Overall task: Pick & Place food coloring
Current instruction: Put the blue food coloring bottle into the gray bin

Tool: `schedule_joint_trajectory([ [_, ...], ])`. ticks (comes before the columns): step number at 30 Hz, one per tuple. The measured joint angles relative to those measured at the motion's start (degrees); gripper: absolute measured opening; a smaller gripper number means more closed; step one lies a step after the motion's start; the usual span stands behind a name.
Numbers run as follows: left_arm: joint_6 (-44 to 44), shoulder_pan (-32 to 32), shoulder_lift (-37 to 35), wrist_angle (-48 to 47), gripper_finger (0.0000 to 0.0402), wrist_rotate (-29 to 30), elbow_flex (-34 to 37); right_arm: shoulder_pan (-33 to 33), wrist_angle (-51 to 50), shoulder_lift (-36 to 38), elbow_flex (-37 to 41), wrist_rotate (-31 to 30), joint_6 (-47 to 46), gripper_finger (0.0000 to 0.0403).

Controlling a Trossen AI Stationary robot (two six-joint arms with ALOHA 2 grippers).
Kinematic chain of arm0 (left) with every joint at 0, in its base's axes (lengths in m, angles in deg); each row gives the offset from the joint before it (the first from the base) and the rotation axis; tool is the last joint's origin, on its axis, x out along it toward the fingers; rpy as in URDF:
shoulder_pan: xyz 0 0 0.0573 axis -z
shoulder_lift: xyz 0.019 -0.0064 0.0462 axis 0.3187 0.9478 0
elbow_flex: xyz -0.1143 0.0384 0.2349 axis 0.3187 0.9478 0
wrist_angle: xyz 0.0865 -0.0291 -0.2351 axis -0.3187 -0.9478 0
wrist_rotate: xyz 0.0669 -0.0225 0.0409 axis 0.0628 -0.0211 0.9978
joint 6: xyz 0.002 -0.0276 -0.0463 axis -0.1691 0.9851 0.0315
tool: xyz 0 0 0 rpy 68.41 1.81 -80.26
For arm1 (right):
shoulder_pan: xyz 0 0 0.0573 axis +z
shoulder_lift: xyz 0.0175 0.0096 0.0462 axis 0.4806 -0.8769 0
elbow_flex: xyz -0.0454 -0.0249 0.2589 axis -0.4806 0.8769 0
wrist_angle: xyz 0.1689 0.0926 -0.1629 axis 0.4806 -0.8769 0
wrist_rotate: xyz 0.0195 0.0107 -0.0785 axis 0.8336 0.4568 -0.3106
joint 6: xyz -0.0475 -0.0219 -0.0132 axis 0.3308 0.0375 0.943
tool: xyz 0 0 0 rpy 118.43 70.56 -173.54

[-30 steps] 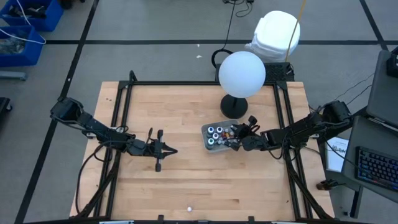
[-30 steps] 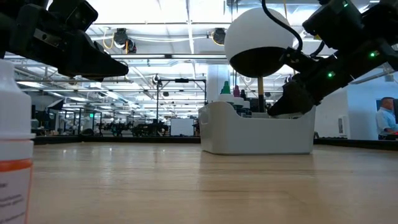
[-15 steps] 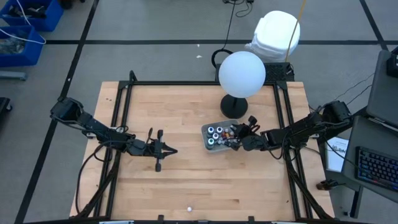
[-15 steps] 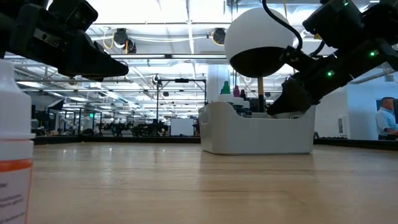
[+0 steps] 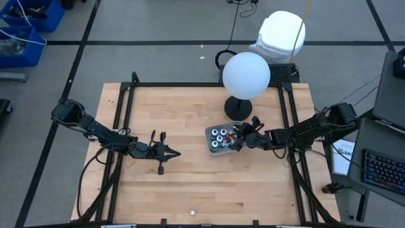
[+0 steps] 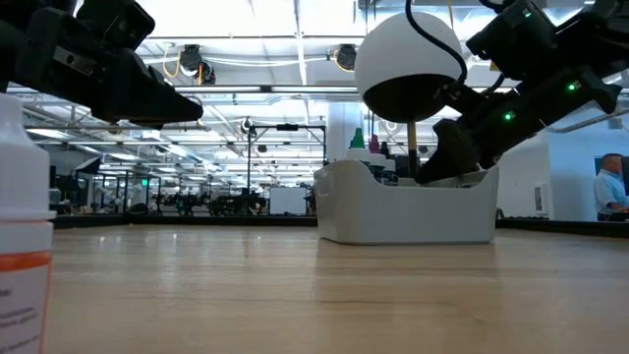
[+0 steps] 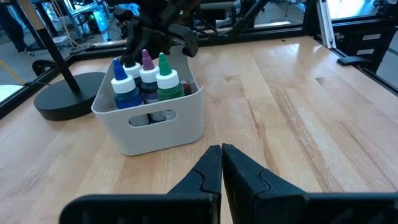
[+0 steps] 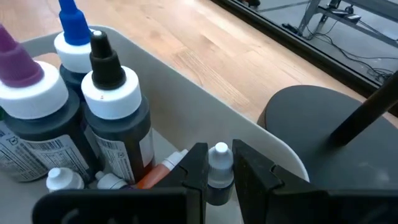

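A: How are the arms posed?

B: Both stretch low across the wooden surface toward the grey bin, which I'll use as the landmark. The right arm reaches in from the side away from the left arm, its wrist tipped down so the right claw sits inside the bin, by the wall nearest the black lamp base. The left arm lies well away from the bin, its left claw pointing past it to one side.

A: And the claws?

B: The left claw's fingers are pressed together on nothing. The right claw pinches a small white-tipped bottle by its neck.

A: Where's the food coloring?

B: In the bin. Blue, purple and green capped bottles stand upright; a black-capped one stands beside the pinched bottle. One more bottle stands far from the bin, at the near edge of the surface.

A: The room?

B: A white globe lamp rises just behind the bin; beyond is an open hall with ceiling lights.

A: Any change?

B: The right claw has moved slightly further over the bin; the left arm has stayed put.
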Motion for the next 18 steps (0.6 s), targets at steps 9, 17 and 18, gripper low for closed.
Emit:
schedule_joint_trajectory([
  [9, -0.30, 0.00, -0.01, 0.00, 0.0021, -0.01, 0.00, -0.55, -0.20, 0.02, 0.00, 0.12, -0.39, 0.0045],
  [17, -1.25, 0.00, -0.01, 0.03, 0.0021, 0.00, 0.00, -0.55, -0.39, 0.02, 0.00, 0.20, 1.77, 0.0045],
  [18, -1.25, -0.01, -0.01, 0.02, 0.0021, 0.00, 0.00, -0.55, -0.39, 0.02, 0.00, 0.21, 1.83, 0.0045],
])
